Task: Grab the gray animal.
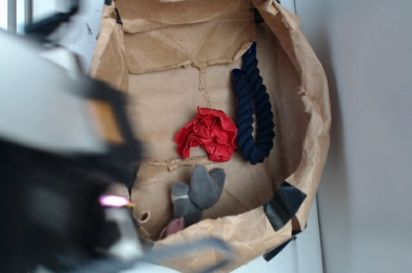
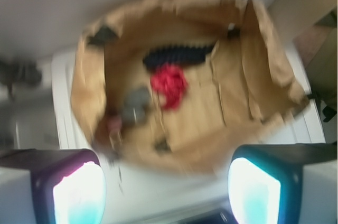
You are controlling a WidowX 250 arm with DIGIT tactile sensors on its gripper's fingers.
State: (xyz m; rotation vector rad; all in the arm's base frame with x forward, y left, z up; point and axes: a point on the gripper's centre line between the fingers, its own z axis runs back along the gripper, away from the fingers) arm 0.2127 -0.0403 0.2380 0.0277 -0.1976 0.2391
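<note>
The gray animal [image 1: 198, 196] is a small plush with rounded ears and a pink part, lying near the front wall of a brown paper-lined bin [image 1: 309, 80]. The blurred wrist view shows the gray animal [image 2: 136, 102] at the left of the bin's floor. My gripper [image 2: 166, 195] is open with nothing between its glowing pads [image 2: 79, 192]. It hovers high, outside the bin, well away from the toy. In the exterior view the arm [image 1: 58, 157] is a blurred dark mass at the left, and a glowing pink fingertip pad is visible there.
A red crumpled paper ball [image 1: 209, 132] lies just behind the gray animal. A dark navy twisted rope [image 1: 253, 105] lies along the right side. The bin's paper walls [image 2: 264, 49] stand up all around, and black tape [image 1: 283, 203] marks the corners.
</note>
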